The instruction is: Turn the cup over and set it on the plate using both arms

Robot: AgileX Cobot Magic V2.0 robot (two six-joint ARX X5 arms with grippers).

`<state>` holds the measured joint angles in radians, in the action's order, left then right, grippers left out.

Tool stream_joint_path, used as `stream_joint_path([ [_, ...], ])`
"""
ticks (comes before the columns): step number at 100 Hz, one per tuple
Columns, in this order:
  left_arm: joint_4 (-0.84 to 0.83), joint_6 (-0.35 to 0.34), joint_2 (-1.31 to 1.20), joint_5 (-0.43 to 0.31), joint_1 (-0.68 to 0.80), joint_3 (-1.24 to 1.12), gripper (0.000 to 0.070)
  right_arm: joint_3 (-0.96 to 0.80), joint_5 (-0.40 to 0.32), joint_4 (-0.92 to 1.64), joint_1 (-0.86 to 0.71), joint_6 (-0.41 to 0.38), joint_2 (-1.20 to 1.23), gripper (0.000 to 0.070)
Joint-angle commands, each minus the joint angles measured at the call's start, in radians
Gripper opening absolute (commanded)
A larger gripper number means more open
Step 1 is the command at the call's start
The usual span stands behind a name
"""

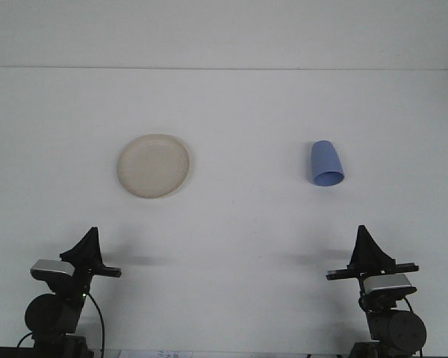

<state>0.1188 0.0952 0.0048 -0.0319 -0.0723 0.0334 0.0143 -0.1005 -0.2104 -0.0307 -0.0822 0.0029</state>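
Both grippers sat low at the near edge of the table, well back from everything on it. Left gripper (88, 240) rose as a dark pointed shape at the bottom left, its fingers seeming drawn together to a tip and holding nothing. Right gripper (366, 240) mirrored it at the bottom right, likewise narrowed to a point and carrying nothing.

On the white table (239, 246), the blue cup (325, 163) lay on its side in the right half, its open mouth turned toward the robot and its closed base pointing away. It was not touching anything. A cream plate (153, 165) lay flat in the left half, level with the cup and well apart from it, bare on top.

Wide bare surface ran between plate and cup, and also between each gripper and the item ahead of it. Far behind both items, the table's rear edge met a pale wall (224, 33).
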Motion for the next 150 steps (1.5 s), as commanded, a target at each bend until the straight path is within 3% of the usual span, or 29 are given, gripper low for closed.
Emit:
stream_joint_path([
  [1,0.011,0.003,-0.001,0.002,0.000,-0.018,0.0016,-0.002,0.003,-0.006,0.002,0.002,-0.002,0.0000],
  [33,0.011,0.003,-0.001,0.002,0.000,-0.018,0.0016,0.060,0.002,0.031,0.002,-0.034,0.005,0.0000],
  [78,0.011,0.003,-0.001,0.002,0.000,-0.018,0.0016,0.646,0.022,0.578,0.002,0.011,0.515,0.0000],
  [102,0.011,0.003,-0.001,0.002,0.000,-0.018,0.0016,0.803,0.022,0.566,0.002,0.007,0.726,0.0001],
  [109,0.011,0.003,-0.001,0.002,0.000,-0.018,0.0016,0.803,0.024,0.547,0.002,0.008,0.758,0.0059],
  [131,0.011,0.003,-0.001,0.002,0.000,-0.018,0.0016,0.803,0.102,0.546,0.002,0.019,0.877,0.0437],
  [139,0.011,0.003,-0.001,0.002,0.000,-0.018,0.0016,0.803,0.112,0.540,0.002,0.036,0.923,0.0495],
  [150,0.011,0.003,-0.001,0.002,0.000,-0.018,0.0016,0.800,0.141,0.520,0.003,0.055,0.991,0.0496],
])
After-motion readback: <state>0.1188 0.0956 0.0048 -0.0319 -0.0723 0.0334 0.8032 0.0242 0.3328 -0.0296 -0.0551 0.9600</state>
